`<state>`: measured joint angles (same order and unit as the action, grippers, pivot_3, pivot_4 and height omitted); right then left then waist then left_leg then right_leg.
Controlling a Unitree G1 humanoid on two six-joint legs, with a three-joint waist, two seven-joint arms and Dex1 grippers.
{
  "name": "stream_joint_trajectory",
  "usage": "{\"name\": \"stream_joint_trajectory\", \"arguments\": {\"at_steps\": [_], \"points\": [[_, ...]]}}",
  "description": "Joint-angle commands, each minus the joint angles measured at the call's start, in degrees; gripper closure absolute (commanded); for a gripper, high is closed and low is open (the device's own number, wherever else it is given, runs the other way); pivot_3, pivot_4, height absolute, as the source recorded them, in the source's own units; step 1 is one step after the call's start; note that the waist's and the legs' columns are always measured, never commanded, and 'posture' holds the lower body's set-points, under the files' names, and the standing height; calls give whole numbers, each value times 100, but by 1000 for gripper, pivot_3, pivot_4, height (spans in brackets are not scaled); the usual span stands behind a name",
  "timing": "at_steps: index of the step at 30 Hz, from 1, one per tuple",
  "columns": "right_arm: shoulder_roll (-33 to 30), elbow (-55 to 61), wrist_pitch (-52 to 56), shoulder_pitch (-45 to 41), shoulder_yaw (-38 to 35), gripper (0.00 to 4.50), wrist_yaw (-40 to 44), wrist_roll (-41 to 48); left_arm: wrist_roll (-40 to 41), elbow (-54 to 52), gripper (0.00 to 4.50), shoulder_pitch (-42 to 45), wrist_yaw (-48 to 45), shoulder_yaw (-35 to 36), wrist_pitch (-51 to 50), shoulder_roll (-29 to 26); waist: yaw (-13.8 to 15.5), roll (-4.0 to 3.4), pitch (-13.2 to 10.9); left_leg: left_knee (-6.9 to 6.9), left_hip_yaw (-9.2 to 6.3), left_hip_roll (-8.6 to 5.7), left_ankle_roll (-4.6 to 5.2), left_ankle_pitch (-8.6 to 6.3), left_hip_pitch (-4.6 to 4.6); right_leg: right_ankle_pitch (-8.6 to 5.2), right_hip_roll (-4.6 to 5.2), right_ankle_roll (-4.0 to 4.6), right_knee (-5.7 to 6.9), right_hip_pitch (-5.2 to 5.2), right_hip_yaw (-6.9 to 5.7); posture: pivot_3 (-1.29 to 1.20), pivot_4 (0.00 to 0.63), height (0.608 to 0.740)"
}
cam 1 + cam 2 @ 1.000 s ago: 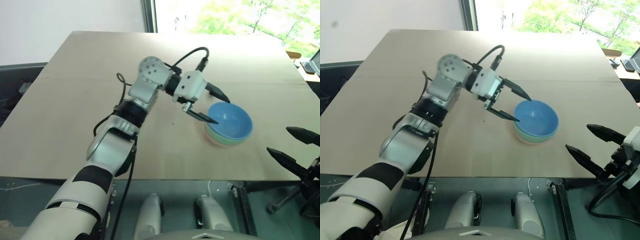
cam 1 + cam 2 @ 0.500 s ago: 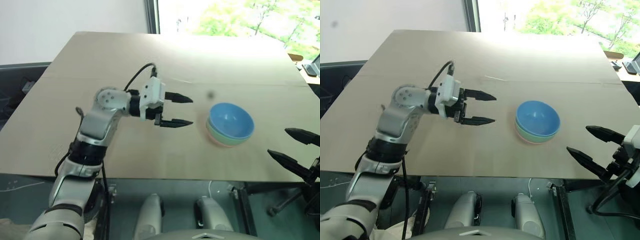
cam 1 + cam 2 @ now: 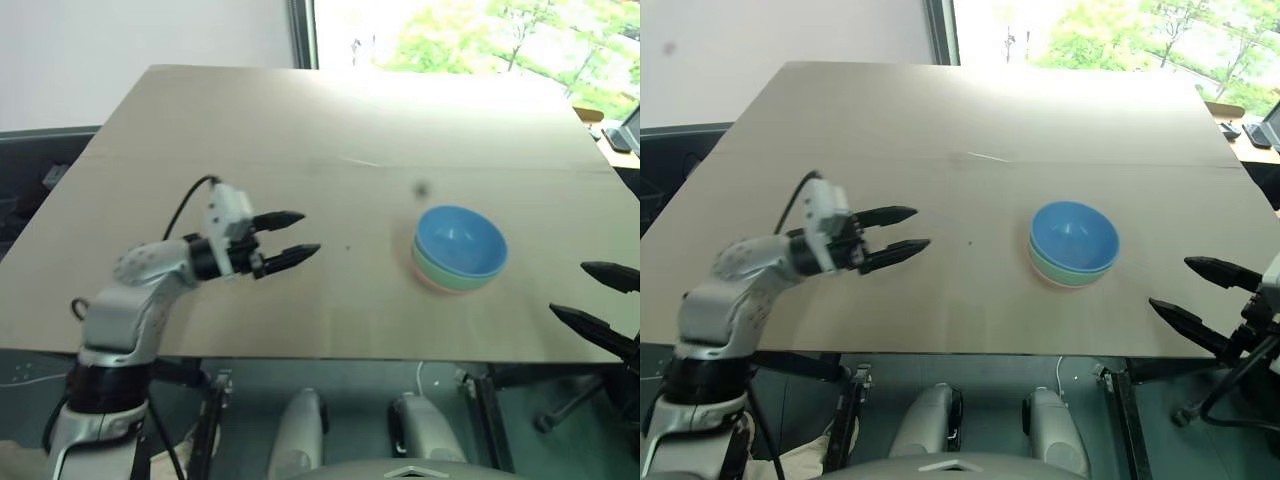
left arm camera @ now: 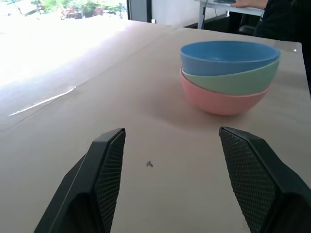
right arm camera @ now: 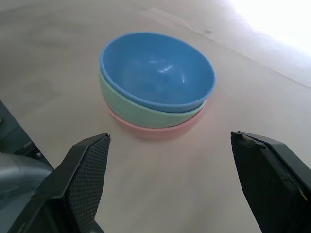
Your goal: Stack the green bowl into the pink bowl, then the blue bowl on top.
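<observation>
Bowls stacked on our table point(image 3: 300, 110), right of centre, with both claws clear of them.

We see the wooden table spanning the scene, and on it one nest of three: the pink bowl point(image 4: 221, 100) sits on the tabletop at the bottom, the green bowl point(image 4: 233, 80) rests inside it, and the blue bowl point(image 3: 460, 240) sits on top, upright. Our left gripper point(image 3: 290, 237) hovers over the left half of the table, well apart from the stack, its fingers pointing right toward the bowls; its jaws stand spread with nothing between them. Our right gripper point(image 3: 1200, 290) hangs off the near right edge of the table, near the stack but not touching it, jaws wide apart and empty.
</observation>
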<state>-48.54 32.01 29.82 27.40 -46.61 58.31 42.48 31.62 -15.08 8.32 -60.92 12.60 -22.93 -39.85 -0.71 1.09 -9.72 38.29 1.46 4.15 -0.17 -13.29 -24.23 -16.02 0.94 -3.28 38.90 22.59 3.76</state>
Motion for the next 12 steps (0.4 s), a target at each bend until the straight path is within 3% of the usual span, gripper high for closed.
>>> {"name": "stream_joint_trajectory", "arguments": {"at_steps": [1, 12], "points": [[-123, -291, -212, 74, -314, 322, 366, -131, 128, -117, 1238, -460, -214, 655, 232, -341, 10, 0, 0, 0, 0, 0, 0, 0, 2, 0, 0, 0, 1, 0, 0, 0, 150, 740], [-390, -1093, -387, -275, -329, 322, 798, -307, 466, -309, 1238, -1437, -580, 1135, 52, -718, -4, 2, 3, -6, 19, 3, 0, -1, 49, -13, 5, 20, -4, -36, 13, 0, 150, 740]]}}
